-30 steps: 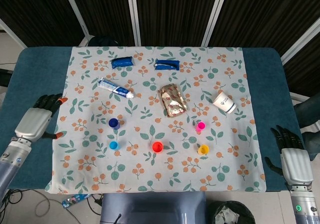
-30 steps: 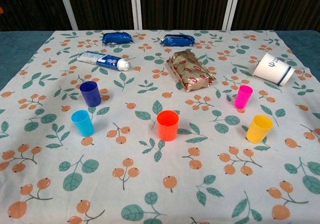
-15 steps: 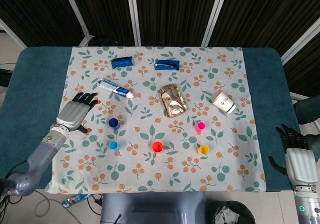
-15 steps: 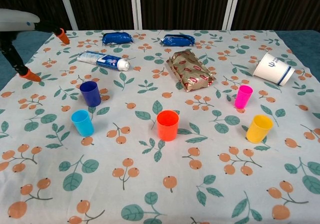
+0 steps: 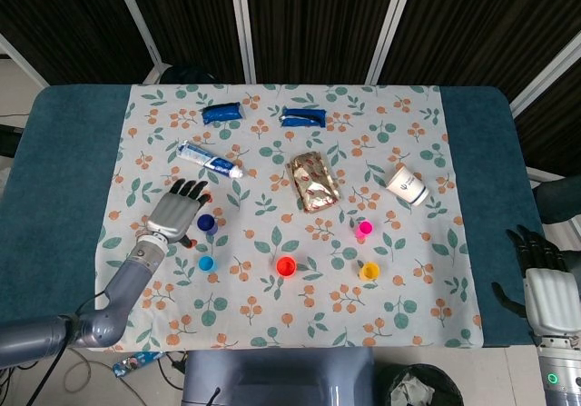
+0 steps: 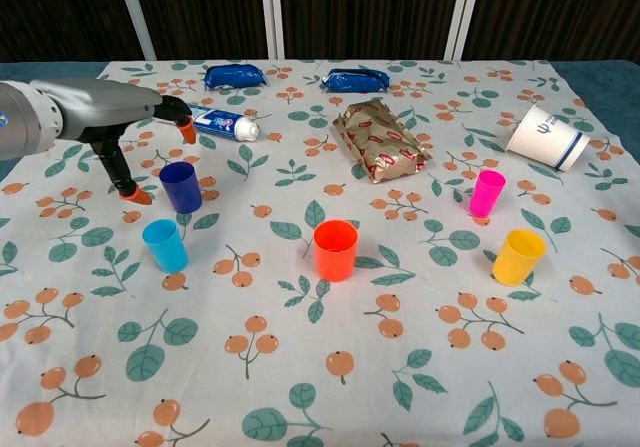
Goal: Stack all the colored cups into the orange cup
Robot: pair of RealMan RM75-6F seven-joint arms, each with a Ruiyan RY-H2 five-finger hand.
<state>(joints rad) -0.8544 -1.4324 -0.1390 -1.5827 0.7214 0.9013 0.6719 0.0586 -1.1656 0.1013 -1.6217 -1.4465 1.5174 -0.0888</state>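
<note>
Over the last second the left hand (image 5: 178, 213) has swept in from the table's left edge and now hovers with fingers spread wide, empty, just beside the dark blue cup (image 6: 181, 186); its thumb reaches down to the left of the cup and another finger stretches above it, so a grasp of this cup looks to be the step in hand. The right hand (image 5: 542, 290) has stayed off the cloth at the right edge, fingers apart and holding nothing. No stacking has begun: the orange cup (image 6: 335, 250) stands upright and empty at front centre, with the light blue cup (image 6: 165, 245) just in front of the dark blue one, and the pink cup (image 6: 486, 192) and yellow cup (image 6: 518, 256) well apart on the right. Behind them on the floral tablecloth (image 6: 320, 377) lie a toothpaste tube (image 6: 218, 122), a brown foil snack packet (image 6: 379, 141), two blue wrapped packs (image 5: 222, 113) (image 5: 303, 116) and a tipped white paper cup (image 6: 544, 137) with a blue logo; their print is too small to read.
</note>
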